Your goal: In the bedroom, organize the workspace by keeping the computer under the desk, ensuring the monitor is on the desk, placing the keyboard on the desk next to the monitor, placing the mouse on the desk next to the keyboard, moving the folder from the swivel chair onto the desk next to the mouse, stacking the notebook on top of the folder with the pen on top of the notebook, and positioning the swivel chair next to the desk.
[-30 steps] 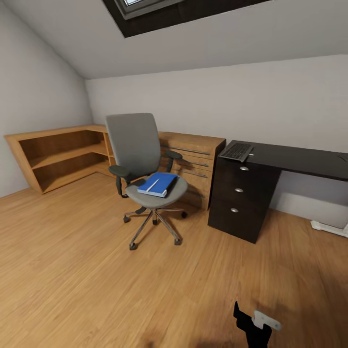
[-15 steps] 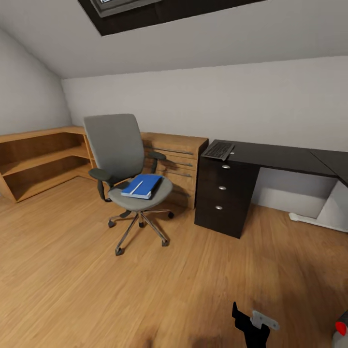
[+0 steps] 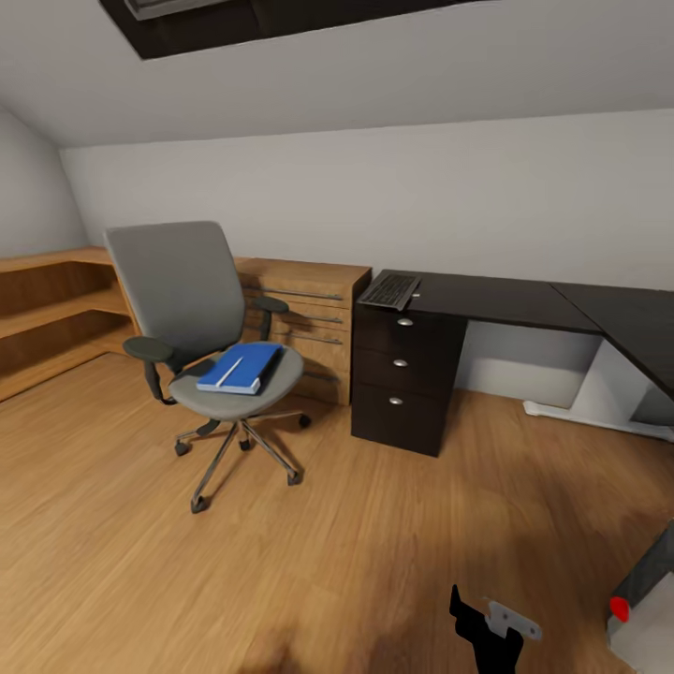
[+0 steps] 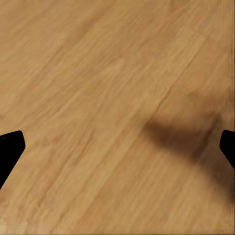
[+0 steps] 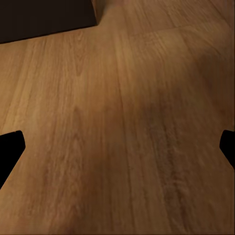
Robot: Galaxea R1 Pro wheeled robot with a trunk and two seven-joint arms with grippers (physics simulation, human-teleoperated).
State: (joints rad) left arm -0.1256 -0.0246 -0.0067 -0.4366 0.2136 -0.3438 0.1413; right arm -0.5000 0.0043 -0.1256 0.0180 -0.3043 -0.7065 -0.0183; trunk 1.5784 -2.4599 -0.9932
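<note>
Attic bedroom, robot standing off from the desk, both grippers spread wide over bare floor.

Head view: swivel chair (image 3: pixel 201 318) stands on the wood floor (image 3: pixel 309 552) beside a light wood cabinet (image 3: pixel 304 323), near the desk's (image 3: pixel 524 304) drawer end but apart from it. Blue folder (image 3: pixel 241 367) lies on the seat, pen (image 3: pixel 228 370) lying across the stack on it; notebook not clearly told apart. Keyboard (image 3: pixel 390 290) sits on the tabletop above the drawers, at its corner. A white corner with a red dot (image 3: pixel 646 613), probably the monitor, shows low at the right edge.
Left wrist view: left gripper (image 4: pixel 117 147) fingers far apart, nothing between, floor below.
Right wrist view: right gripper (image 5: pixel 117 147) fingers far apart, empty, floor below.
</note>
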